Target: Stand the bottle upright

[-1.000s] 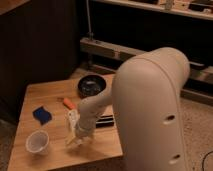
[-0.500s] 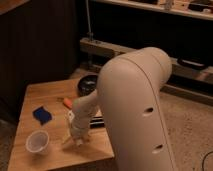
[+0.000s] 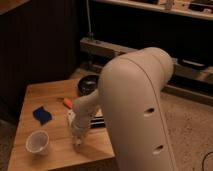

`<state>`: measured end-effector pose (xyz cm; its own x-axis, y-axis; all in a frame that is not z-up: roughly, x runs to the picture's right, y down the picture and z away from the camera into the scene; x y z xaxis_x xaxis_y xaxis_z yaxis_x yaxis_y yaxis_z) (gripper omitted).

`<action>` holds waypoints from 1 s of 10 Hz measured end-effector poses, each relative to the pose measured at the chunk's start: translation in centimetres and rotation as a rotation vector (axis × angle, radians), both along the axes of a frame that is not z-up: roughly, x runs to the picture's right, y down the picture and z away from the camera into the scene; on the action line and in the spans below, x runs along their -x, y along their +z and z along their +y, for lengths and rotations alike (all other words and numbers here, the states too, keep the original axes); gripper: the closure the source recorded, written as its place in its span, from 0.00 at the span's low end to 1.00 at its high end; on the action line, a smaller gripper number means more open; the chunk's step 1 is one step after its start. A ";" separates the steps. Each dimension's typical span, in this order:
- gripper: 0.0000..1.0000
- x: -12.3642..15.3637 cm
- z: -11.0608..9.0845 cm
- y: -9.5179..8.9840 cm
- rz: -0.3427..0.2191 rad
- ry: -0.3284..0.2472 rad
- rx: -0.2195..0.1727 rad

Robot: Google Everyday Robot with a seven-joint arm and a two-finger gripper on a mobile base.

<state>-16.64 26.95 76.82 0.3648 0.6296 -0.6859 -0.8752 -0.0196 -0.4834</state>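
My gripper (image 3: 76, 136) points down over the front middle of the wooden table (image 3: 50, 90), at the end of the white forearm that reaches in from the right. A slim white shape, which looks like the bottle (image 3: 70, 117), shows at the left edge of the wrist, close against the gripper and roughly upright. The arm hides most of it. I cannot tell whether it is held or stands on the table.
A round white cup (image 3: 38, 142) stands at the table's front left. A blue object (image 3: 42, 114) lies left of the gripper, an orange stick (image 3: 66, 102) behind it. A black bowl (image 3: 89, 83) sits at the back. My big white upper arm (image 3: 140, 110) blocks the right side.
The upper arm has swung left and closer, covering more of the table's right side. The gripper has stayed at about the same spot over the table.
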 end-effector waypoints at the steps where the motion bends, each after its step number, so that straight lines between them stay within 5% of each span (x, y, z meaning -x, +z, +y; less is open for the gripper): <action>1: 0.89 -0.3 -0.5 -0.3 0.010 0.002 0.009; 3: 1.00 -0.7 -1.4 -1.5 0.030 -0.014 0.028; 6: 1.00 -1.2 -1.7 -2.2 0.082 -0.051 0.048; 10: 1.00 -3.0 -4.9 -5.5 0.158 -0.056 0.045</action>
